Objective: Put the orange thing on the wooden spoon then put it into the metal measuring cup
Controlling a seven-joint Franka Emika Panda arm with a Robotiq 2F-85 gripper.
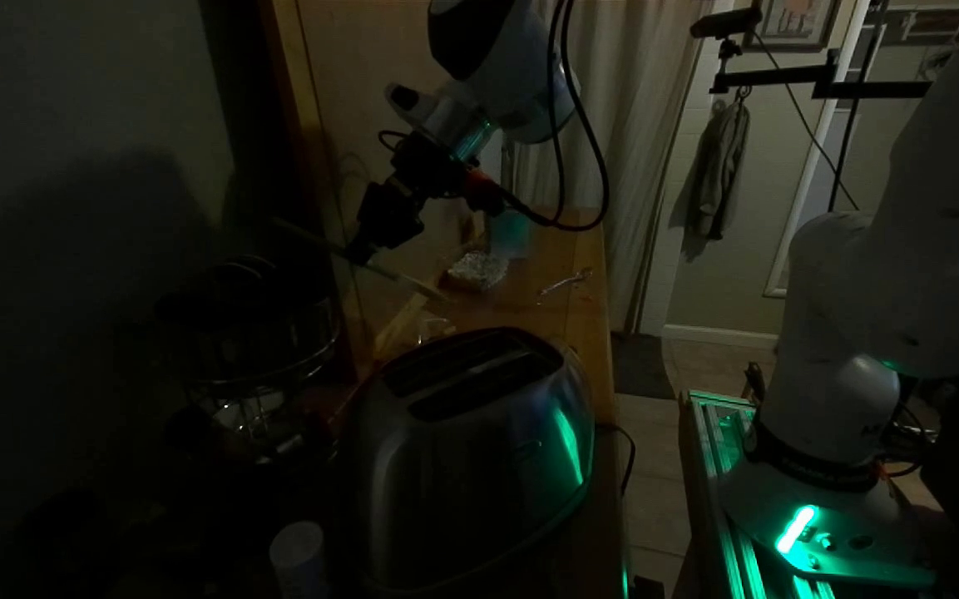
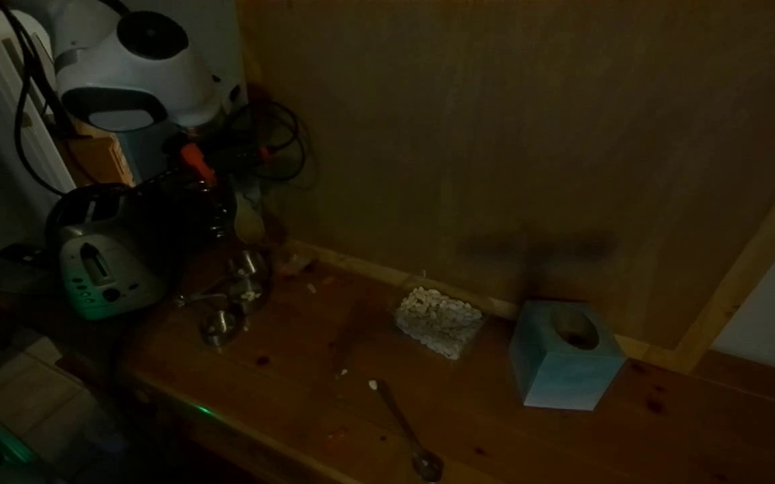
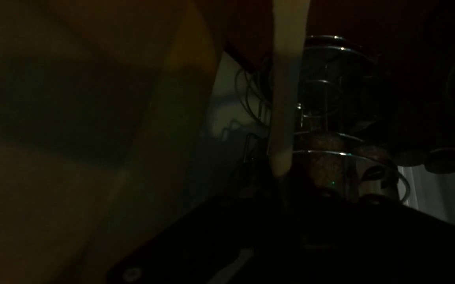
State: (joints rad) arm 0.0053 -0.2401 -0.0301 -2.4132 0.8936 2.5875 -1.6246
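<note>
The white robot arm [image 1: 521, 83] was bent over the brown wooden tabletop [image 2: 293, 390], its wrist angled down toward the back edge. The black two-finger gripper [image 1: 357, 252] was set narrow, holding the pale wooden spoon [image 3: 286, 98] by its handle above the tabletop. The shiny round metal measuring cups [image 2: 216, 334] stood beside the silver toaster [image 1: 479, 466], between the tabletop's front and back edges. Whether the spoon's bowl was directly over them could not be determined. The wrist view cut the spoon off at the top; shadow obscured the gripper there.
</note>
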